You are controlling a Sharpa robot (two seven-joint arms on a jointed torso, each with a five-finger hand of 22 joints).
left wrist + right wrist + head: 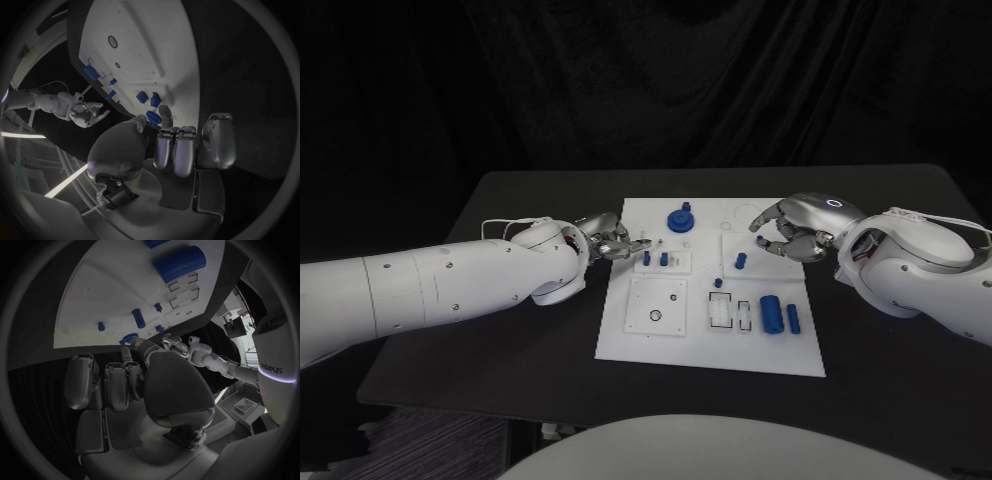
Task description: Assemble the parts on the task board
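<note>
- Nearest the robot, the task board (pixel 653 345) shows a bare near-left plate with a small hole, and beside it two blue cylinders (pixel 777 314) lying flat, seemingly waiting to be fitted.
- Mid-board, two short blue pegs (pixel 655 259) stand upright in a small block by the left edge, with another blue peg (pixel 740 261) standing further right.
- The left hand (pixel 610 243) sits at the board's left edge; in the left wrist view it seems to hold nothing between thumb and fingertip.
- The right hand (pixel 795 234) hangs over the board's far-right corner, fingers curled, holding nothing I can see.
- Farthest, a blue knobbed part (pixel 681 219) stands upright.
</note>
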